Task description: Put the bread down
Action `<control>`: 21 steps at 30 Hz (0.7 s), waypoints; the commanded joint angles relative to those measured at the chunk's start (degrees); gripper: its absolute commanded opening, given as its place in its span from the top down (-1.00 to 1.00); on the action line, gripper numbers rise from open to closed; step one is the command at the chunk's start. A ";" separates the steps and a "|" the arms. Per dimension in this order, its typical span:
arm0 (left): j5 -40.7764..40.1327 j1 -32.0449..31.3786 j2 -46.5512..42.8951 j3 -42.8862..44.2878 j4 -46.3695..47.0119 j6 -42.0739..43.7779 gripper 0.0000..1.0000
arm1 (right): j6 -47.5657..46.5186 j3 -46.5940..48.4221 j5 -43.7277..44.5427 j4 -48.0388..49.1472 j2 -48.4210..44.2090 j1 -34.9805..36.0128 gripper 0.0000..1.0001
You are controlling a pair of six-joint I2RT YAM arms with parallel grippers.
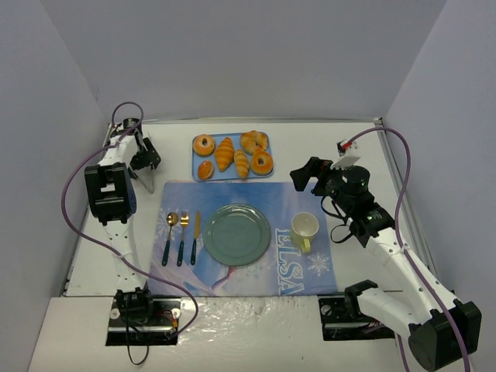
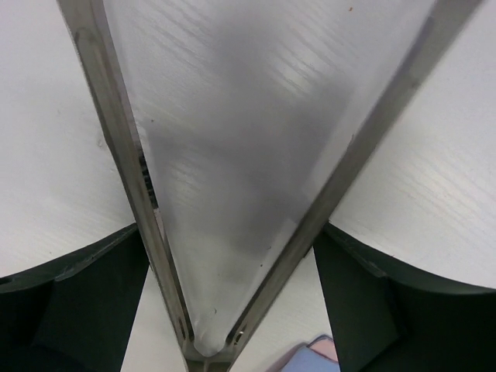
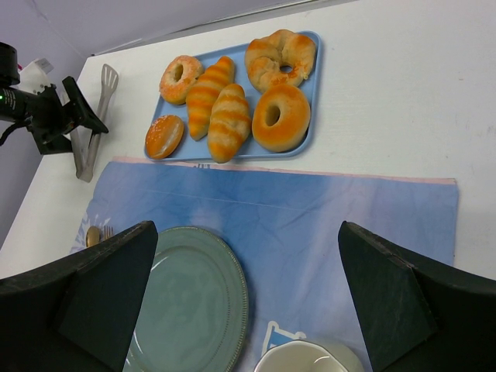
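Top external view: the bread is shown on a blue tray (image 1: pixel 194 157) at the far middle of the white bench (image 1: pixel 93 263), just beyond the far edge of a blue placemat (image 1: pixel 232 194). Six pieces are counted in the right wrist view: a large ring doughnut (image 3: pixel 280 116), a twisted roll (image 3: pixel 280 56), two striped long rolls (image 3: pixel 209 94) laid side by side, a small ring doughnut (image 3: pixel 180 77) and a small round bun (image 3: pixel 164 136). On the placemat a green plate (image 1: pixel 236 232) is set with no bread on it, flanked on its left by a spoon (image 1: pixel 170 232), a fork (image 1: pixel 184 232) and a knife (image 1: pixel 195 232), and on its right by a pale cup (image 1: pixel 304 227). The left tool (image 1: pixel 146 160) is placed at the far left of the bench, over metal tongs (image 3: pixel 107 80) that are laid flat beside the tray. In the left wrist view its jaws are seen spread wide, with the two arms of the tongs running between them; whether the arms are touched cannot be told. The right tool (image 1: pixel 304 177) is held above the far right corner of the placemat, near the tray; its dark fingers (image 3: pixel 85 310) are seen far apart with nothing between them.
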 commanded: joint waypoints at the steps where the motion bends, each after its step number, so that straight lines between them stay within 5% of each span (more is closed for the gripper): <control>1: 2.29 0.45 -0.64 2.22 -1.47 0.59 -0.42 | 0.02 0.43 -0.19 4.55 -1.05 0.27 -1.00; 7: 3.51 0.19 -3.79 1.29 -0.27 -0.24 0.09 | 0.23 0.31 -0.19 4.59 -1.39 0.27 -1.00; 21: 2.66 -2.07 -19.80 -2.54 0.36 -0.61 0.24 | 0.67 -0.16 -0.28 4.97 -1.62 0.33 -1.00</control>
